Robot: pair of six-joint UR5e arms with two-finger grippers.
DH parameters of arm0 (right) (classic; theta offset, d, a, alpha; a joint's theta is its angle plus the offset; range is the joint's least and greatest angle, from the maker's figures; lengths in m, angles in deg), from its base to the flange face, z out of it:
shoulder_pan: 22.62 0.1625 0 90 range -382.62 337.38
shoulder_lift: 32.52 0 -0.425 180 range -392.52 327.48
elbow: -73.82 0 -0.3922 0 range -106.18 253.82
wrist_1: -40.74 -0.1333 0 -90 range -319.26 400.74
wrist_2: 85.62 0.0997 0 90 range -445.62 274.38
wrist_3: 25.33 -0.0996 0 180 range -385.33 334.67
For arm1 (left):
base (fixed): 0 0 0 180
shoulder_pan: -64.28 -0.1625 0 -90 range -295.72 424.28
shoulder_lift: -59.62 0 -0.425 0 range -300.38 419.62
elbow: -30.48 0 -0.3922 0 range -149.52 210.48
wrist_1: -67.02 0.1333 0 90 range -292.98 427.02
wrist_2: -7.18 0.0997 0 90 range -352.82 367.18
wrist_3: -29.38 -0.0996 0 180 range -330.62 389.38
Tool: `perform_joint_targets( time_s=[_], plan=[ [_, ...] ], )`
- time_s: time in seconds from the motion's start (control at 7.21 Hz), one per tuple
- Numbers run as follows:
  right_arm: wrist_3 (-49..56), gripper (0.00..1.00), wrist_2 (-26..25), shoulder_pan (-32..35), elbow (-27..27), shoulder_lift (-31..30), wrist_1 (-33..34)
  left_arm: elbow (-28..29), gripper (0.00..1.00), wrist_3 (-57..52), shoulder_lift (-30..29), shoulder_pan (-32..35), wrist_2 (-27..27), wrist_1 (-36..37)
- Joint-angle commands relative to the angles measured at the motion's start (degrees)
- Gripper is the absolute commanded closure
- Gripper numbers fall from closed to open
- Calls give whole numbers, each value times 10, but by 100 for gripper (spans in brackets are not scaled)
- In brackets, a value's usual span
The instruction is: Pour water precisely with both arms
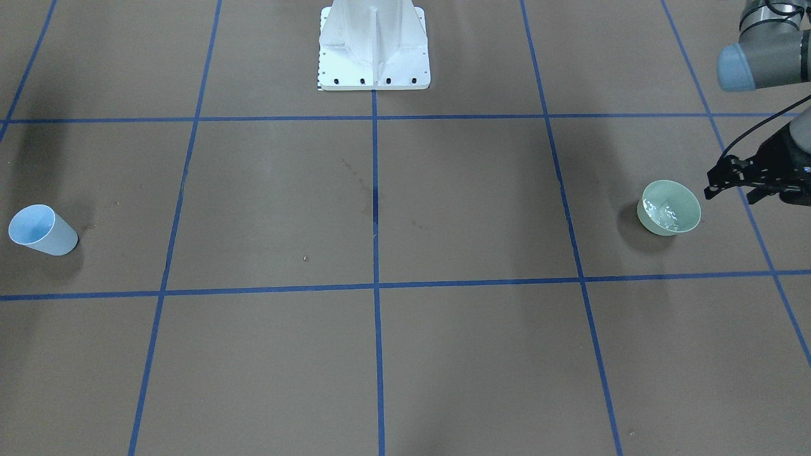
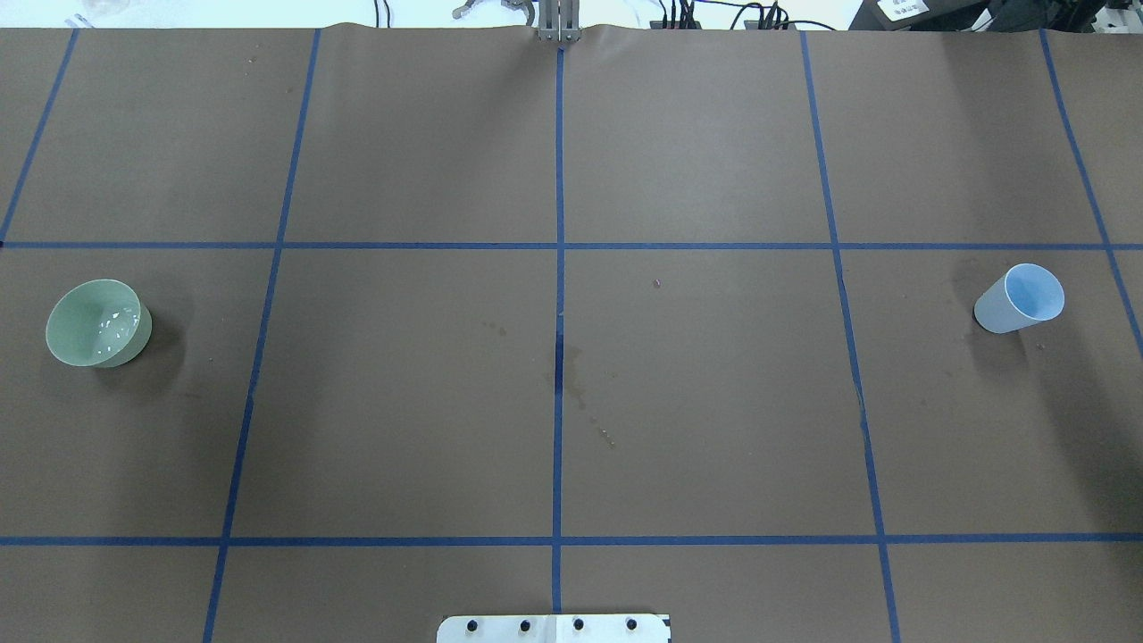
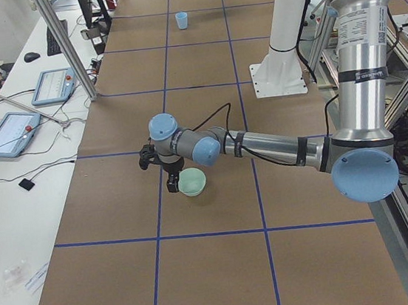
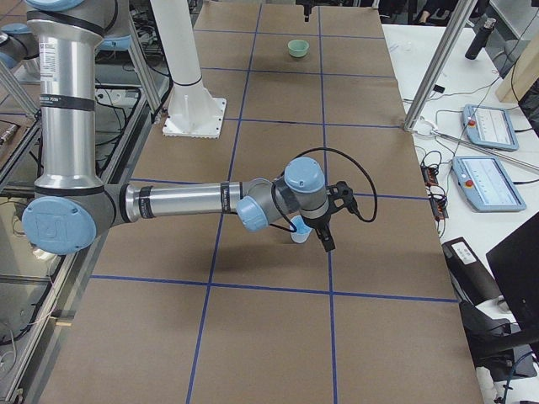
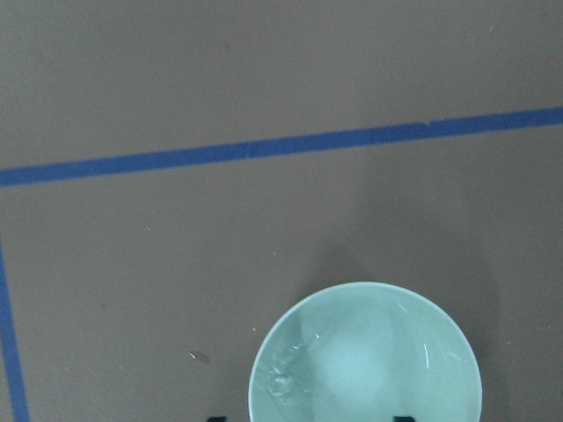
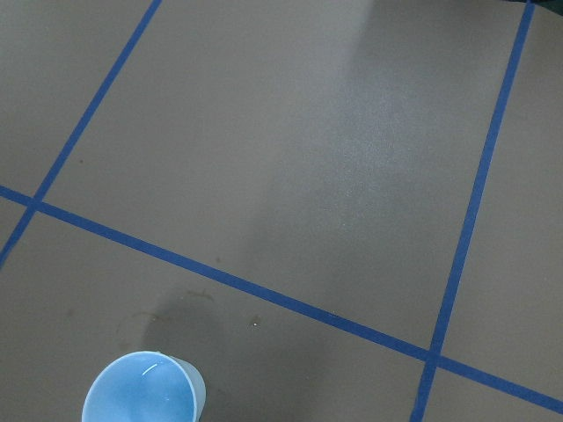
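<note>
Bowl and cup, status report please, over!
Left gripper open beside bowl. Right gripper near cup, open. Water in bowl. Nothing in the way.

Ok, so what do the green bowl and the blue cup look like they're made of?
The green bowl is probably plastic, possibly glazed ceramic: it is smooth and evenly coloured, with a thin rim and a soft sheen. The blue cup is likely thin plastic: uniform pale blue, matte outside, with a thin tapered wall.
</note>
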State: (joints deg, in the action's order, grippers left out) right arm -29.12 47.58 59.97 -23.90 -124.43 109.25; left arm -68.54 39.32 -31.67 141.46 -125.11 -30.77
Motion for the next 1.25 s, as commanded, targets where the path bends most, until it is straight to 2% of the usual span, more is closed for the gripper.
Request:
perform_joint_targets(
  time_s=[0.0,0.28,0.42,0.69,1.11],
  plan=[
    [105,1,-1,11,2,56,173,14,0,-172,-5,104,-3,100],
    [171,1,-2,20,5,113,337,15,0,-170,20,119,-28,115],
    [173,1,4,29,1,117,362,14,0,-168,22,124,-29,115],
    [168,1,-2,29,4,105,362,11,0,-107,20,123,-32,115],
    [171,1,-5,29,3,88,360,10,0,-106,28,123,-33,108]
  ],
)
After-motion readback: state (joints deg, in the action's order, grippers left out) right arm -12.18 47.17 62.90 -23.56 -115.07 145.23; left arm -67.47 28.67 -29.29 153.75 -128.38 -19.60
